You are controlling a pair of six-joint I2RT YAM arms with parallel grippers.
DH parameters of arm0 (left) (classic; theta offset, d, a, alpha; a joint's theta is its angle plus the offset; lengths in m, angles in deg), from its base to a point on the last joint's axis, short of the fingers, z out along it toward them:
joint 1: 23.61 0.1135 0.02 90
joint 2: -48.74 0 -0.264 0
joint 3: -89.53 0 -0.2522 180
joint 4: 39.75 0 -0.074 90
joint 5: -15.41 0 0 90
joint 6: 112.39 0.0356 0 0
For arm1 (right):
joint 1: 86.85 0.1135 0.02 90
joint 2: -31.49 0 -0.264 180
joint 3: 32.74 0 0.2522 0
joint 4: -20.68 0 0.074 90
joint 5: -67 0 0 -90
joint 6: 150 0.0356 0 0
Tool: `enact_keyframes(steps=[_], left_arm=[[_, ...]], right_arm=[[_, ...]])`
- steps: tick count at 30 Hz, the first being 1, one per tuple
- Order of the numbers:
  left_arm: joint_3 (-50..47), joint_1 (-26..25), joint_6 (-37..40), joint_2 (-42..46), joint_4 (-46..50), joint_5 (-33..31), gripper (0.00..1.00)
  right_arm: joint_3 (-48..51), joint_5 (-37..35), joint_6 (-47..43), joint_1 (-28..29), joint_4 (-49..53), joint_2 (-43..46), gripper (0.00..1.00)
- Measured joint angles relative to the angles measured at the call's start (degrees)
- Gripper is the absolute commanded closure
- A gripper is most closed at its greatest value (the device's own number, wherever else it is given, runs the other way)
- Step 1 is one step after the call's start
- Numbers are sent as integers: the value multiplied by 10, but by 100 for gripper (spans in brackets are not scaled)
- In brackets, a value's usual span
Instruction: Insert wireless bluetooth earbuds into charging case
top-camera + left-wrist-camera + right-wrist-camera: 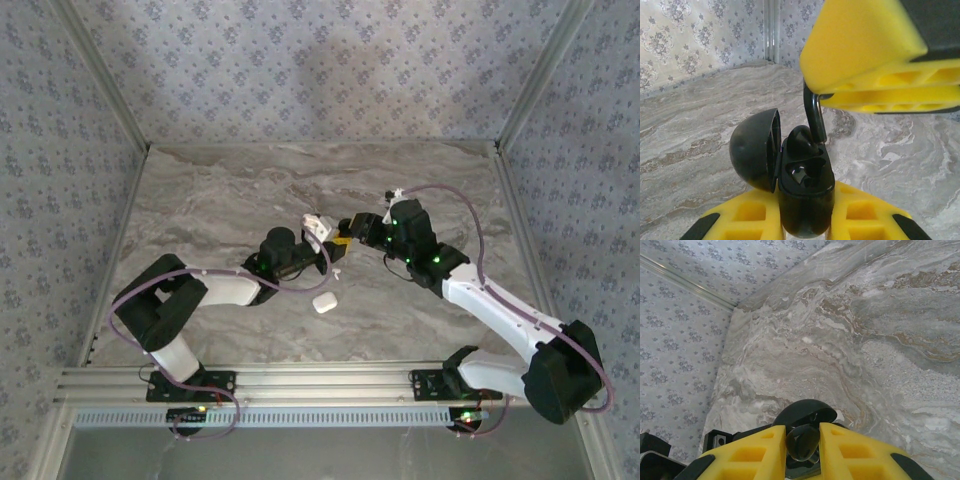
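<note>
Yellow fingers of my left gripper (805,220) clamp the glossy black plastic charging case (805,187) above the middle of the grey marbled table (220,190). If my right gripper (801,429), pinching the dark stemmed earbud (809,131), pushes askew, I fear a jam or the case twisting loose. Lid open: the bud's stem tip is at one socket, and the other looks empty.

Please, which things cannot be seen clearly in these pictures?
Left wrist view: lower part of the charging case, hidden between the fingers of the left hand.
Left wrist view: head of the earbud, hidden behind the right hand.
Top view: white piece on the table, too small to identify.
</note>
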Motion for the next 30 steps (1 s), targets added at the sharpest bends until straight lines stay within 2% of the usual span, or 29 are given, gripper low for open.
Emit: enact_keyframes(steps=[30], left_arm=[[4,0,-17,0,-19,-3,88]], right_arm=[[13,0,2,7,-27,0,76]])
